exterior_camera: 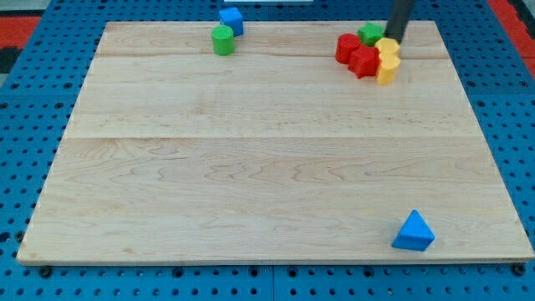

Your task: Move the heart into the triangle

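A blue triangle [413,232] lies near the board's bottom right corner. At the view's top right is a tight cluster of two red blocks [347,48] [364,61], a green block [370,34] and two yellow blocks [388,48] [385,70]. One yellow block may be the heart, but I cannot tell which. My dark rod comes down from the top edge. My tip [391,39] is at the cluster's upper right, against the upper yellow block and just right of the green block. The triangle is far below the cluster.
A green cylinder [222,39] and a blue cube [231,20] sit near the top edge, left of centre. The wooden board [251,167] lies on a blue pegboard surface [33,150].
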Robot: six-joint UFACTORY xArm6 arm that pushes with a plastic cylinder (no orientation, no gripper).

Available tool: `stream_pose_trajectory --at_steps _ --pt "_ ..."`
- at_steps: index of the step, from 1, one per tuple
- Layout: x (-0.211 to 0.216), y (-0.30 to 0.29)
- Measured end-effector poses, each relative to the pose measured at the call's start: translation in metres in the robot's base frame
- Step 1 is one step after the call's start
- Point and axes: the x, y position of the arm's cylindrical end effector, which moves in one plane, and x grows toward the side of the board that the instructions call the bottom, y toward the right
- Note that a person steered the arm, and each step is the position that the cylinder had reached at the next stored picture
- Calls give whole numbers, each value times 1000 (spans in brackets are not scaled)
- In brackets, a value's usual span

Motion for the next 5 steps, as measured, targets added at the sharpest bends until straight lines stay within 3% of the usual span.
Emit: stream_pose_trajectory --at_steps 1,2,3,4,5 --pt "52 -39" --pt "68 -30" --pt "57 -6" --pt "88 24" --pt "125 -9"
